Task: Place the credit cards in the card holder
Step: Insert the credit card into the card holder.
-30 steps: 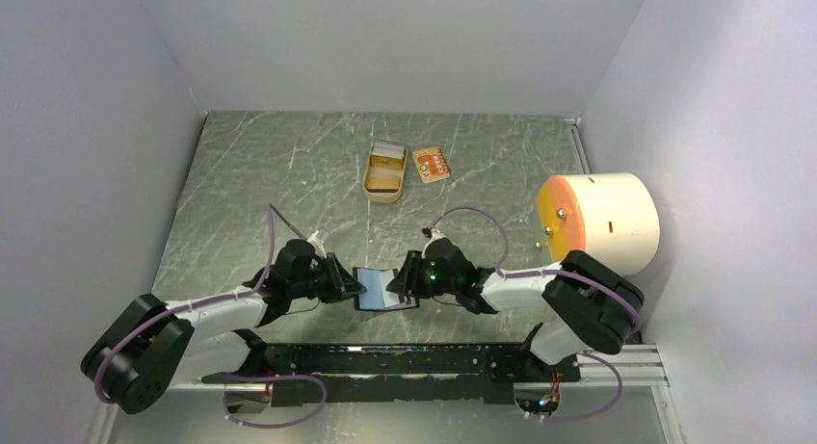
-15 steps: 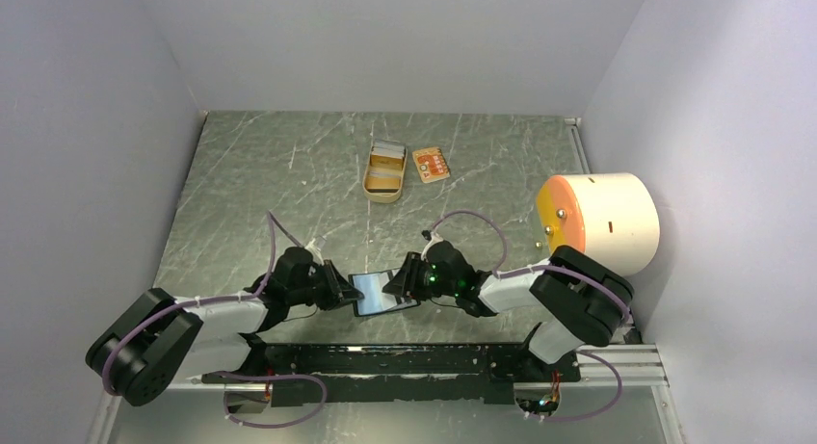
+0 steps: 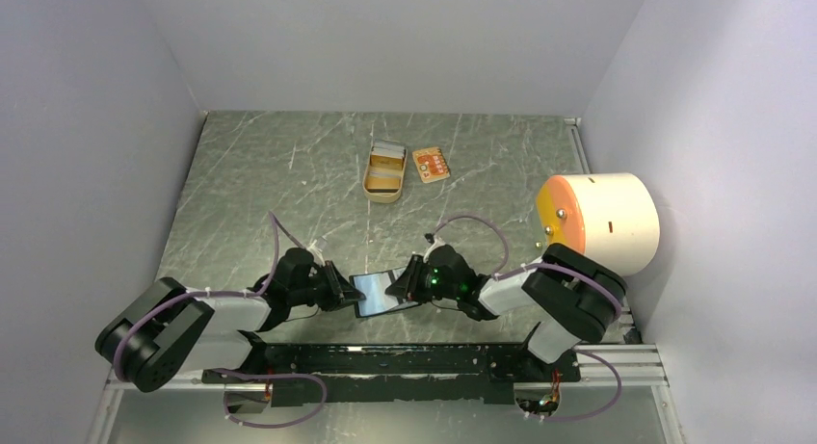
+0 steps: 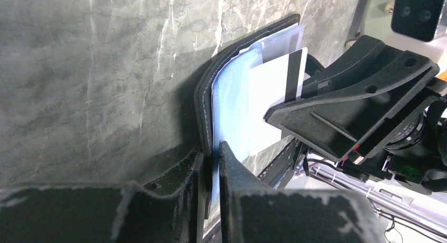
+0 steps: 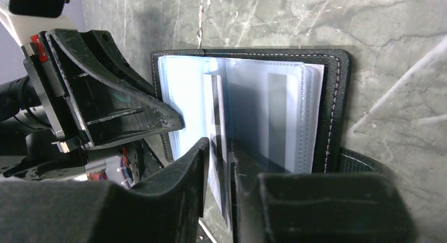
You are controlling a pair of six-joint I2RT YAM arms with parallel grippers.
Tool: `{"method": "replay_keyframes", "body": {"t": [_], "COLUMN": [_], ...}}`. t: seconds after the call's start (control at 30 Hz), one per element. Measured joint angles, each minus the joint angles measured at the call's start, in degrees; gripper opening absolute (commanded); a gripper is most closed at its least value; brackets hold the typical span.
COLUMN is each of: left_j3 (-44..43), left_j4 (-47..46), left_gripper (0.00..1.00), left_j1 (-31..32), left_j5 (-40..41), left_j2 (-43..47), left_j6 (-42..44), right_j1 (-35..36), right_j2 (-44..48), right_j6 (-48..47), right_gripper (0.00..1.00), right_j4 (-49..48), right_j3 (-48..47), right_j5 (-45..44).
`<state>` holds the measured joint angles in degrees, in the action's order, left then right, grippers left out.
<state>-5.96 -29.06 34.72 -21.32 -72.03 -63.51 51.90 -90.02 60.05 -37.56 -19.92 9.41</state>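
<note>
The black card holder lies open near the table's front, its blue lining showing. My left gripper is shut on the holder's left cover, which it holds lifted off the table. In the top view this gripper sits just left of the holder. A pale grey-white credit card with a dark stripe stands on edge over the clear sleeves. My right gripper pinches this card, and in the top view the gripper is over the holder's right half. The tan-orange credit card lies flat at the far middle.
A tan-gold oblong tin lies open beside the orange card. A large white drum with an orange face stands by the right wall. Grey walls close the table in on three sides.
My right jaws have narrowed around the pale card. The left gripper has tightened slightly on the holder's cover, and both arms have shifted slightly.
</note>
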Motion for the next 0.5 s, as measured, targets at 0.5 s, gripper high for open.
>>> {"method": "replay_keyframes", "body": {"t": [0.5], "left_j3": [0.04], "left_j4": [-2.75], "left_gripper": [0.17], "left_j1": [1.14], "left_j5": [-0.28], "left_j2": [-2.12], "left_j6": [-0.85], "right_j1": [0.35], "right_j2": [-3.65], "right_j6": [3.39], "right_gripper": [0.08], "right_j4": [-11.32], "right_j3": [4.13], "right_j5": [-0.22]}}
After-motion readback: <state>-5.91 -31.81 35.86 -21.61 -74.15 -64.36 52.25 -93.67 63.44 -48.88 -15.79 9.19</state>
